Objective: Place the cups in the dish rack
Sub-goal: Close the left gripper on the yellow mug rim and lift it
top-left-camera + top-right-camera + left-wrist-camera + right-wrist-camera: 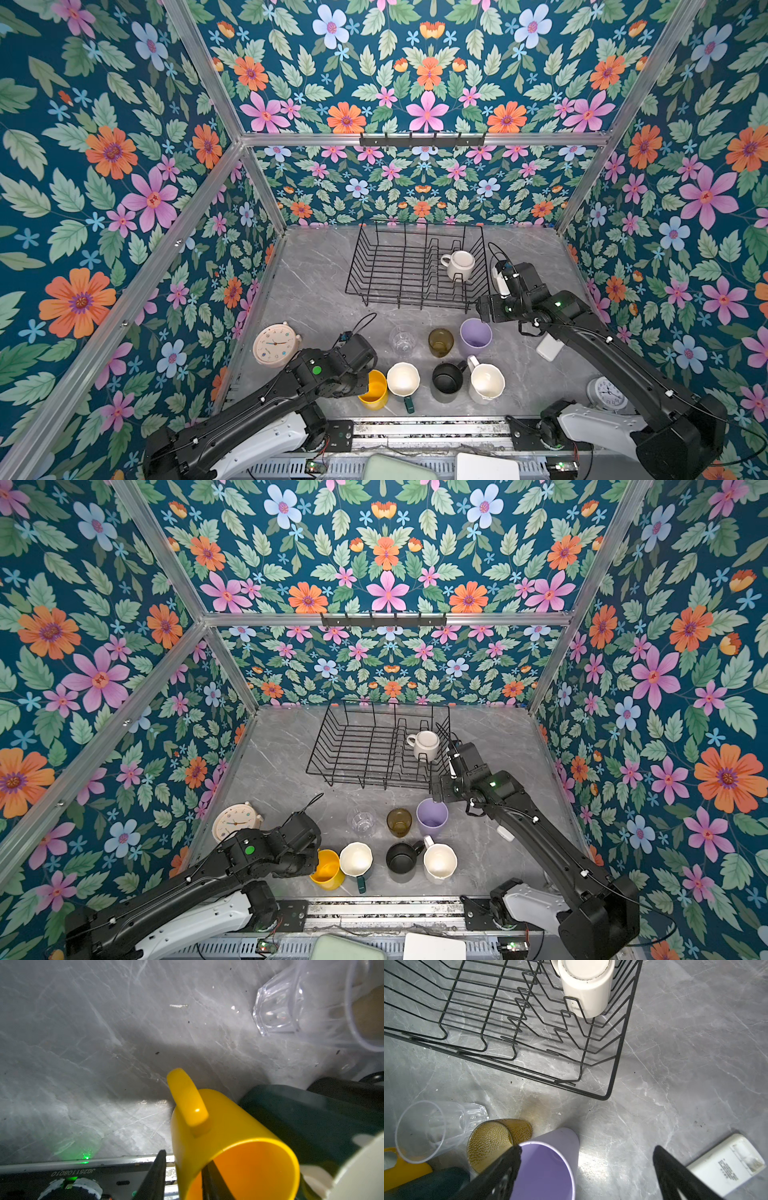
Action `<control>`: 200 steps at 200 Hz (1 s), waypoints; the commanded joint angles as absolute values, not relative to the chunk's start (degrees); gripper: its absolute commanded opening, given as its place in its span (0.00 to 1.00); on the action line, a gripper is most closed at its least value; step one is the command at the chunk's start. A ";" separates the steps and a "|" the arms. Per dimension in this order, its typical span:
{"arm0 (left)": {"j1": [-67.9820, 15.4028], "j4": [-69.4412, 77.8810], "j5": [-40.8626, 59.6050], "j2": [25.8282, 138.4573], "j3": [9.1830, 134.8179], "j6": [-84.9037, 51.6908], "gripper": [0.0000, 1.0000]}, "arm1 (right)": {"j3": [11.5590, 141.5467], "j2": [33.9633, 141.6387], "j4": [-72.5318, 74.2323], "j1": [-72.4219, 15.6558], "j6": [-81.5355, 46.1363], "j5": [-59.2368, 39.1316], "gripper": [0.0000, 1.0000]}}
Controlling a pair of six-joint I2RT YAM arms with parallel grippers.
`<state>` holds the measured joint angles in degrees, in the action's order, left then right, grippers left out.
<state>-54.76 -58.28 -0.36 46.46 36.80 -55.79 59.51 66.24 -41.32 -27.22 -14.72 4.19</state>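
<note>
The black wire dish rack (pixel 390 270) (pixel 607 1096) stands at the back, with one white mug (pixel 459 265) (pixel 586 987) upside down in its right end. In front stand a clear glass (pixel 403 340), an amber glass (pixel 440 341) and a lilac tumbler (pixel 475 337) (pixel 548 1167). Nearer are a yellow mug (pixel 374 390) (pixel 228 1136), a dark-green mug (pixel 403 380), a black mug (pixel 448 378) and a white mug (pixel 485 383). My left gripper (pixel 365 386) (pixel 185 1159) straddles the yellow mug's wall; a sliver of gap shows outside. My right gripper (pixel 483 313) (pixel 587 1148) hangs wide open above the tumbler.
A cream alarm clock (pixel 276 344) lies left of the cups and a white clock (pixel 607 392) sits at the front right. A white box (pixel 549 348) (pixel 726 1163) lies under the right arm. A metal rail (pixel 428 428) runs along the front edge.
</note>
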 commanded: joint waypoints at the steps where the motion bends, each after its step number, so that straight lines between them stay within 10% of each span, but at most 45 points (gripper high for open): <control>1: -54.76 -57.09 -2.37 46.66 36.50 -57.31 0.27 | 59.59 65.87 -41.04 -27.30 -14.60 5.05 0.99; 200: -54.76 -62.75 -14.00 44.47 46.62 -56.95 0.00 | 59.78 64.20 -40.48 -27.23 -15.06 2.60 0.99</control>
